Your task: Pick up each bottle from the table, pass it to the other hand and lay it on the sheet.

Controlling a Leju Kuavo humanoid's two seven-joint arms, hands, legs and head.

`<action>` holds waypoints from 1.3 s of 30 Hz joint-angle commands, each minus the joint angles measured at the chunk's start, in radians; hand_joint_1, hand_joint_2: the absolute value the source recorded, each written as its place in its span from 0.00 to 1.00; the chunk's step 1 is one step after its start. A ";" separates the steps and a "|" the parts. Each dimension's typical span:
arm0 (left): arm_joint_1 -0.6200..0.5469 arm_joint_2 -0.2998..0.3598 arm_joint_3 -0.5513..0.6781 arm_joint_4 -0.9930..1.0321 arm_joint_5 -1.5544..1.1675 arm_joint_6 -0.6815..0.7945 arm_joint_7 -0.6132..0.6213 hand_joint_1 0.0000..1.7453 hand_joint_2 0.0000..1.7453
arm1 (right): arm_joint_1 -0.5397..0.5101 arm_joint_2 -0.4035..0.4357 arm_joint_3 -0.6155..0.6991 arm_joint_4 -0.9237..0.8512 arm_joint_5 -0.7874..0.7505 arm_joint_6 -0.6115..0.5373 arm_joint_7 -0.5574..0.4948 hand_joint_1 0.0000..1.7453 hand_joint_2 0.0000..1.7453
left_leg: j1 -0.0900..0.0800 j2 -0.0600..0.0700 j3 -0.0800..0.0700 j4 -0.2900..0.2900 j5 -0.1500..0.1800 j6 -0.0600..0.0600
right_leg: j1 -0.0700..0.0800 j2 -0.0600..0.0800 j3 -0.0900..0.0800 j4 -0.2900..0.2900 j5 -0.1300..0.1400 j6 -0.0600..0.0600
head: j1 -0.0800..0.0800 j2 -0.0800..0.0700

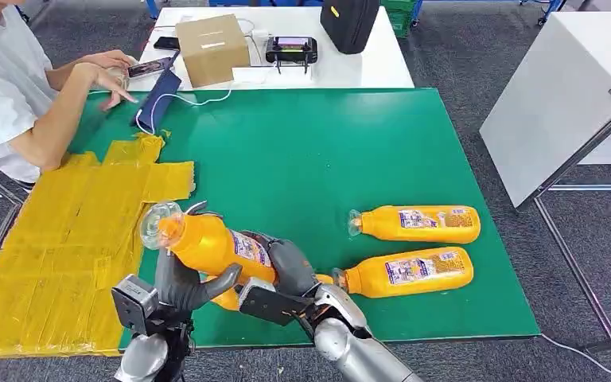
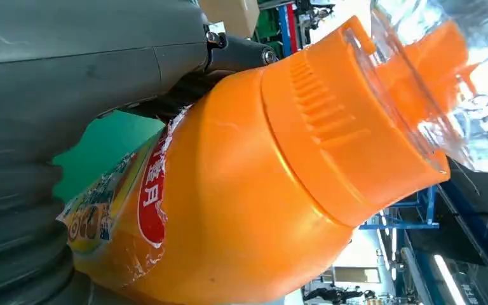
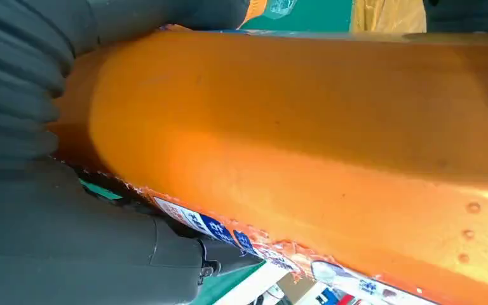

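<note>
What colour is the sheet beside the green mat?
Yellow sheet, shown best in the head view.

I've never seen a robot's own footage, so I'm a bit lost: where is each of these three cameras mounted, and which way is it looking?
Head view: high on the body, looking forward and down at the green table; both arms enter from below, left hand and right hand on the held bottle.
Left wrist view: behind the left hand, facing the bottle's cap end.
Right wrist view: behind the right hand, facing the bottle's body.
All three views share that bottle.
</note>
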 commanded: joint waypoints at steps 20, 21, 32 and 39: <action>-0.098 0.069 -0.020 0.001 -0.352 0.249 0.026 1.00 1.00 | 0.067 -0.062 -0.020 -0.224 0.009 -0.090 -0.032 0.00 1.00 | 0.001 -0.002 0.002 0.000 -0.001 -0.001 | 0.000 0.002 0.002 0.000 -0.001 -0.001 | 0.000 0.000; -0.098 0.069 -0.020 0.001 -0.352 0.249 0.026 1.00 1.00 | 0.067 -0.062 -0.020 -0.224 0.009 -0.090 -0.032 0.00 1.00 | 0.001 -0.003 0.004 0.000 -0.001 -0.001 | 0.001 0.004 0.004 0.000 -0.001 -0.002 | 0.000 0.000; -0.420 0.264 0.172 0.340 -1.442 0.341 0.534 1.00 1.00 | 0.218 -0.116 -0.217 -0.643 0.023 -0.185 -0.089 0.00 1.00 | 0.000 -0.003 0.001 0.000 0.002 -0.003 | 0.000 0.002 0.000 0.002 0.000 -0.002 | 0.001 0.000; -0.474 0.250 0.170 0.490 -1.479 0.333 0.620 1.00 1.00 | 0.221 -0.108 -0.189 -0.624 0.033 -0.210 -0.102 0.00 1.00 | 0.001 -0.001 0.000 0.000 0.003 -0.004 | 0.001 0.004 -0.002 0.003 0.002 -0.004 | 0.000 0.000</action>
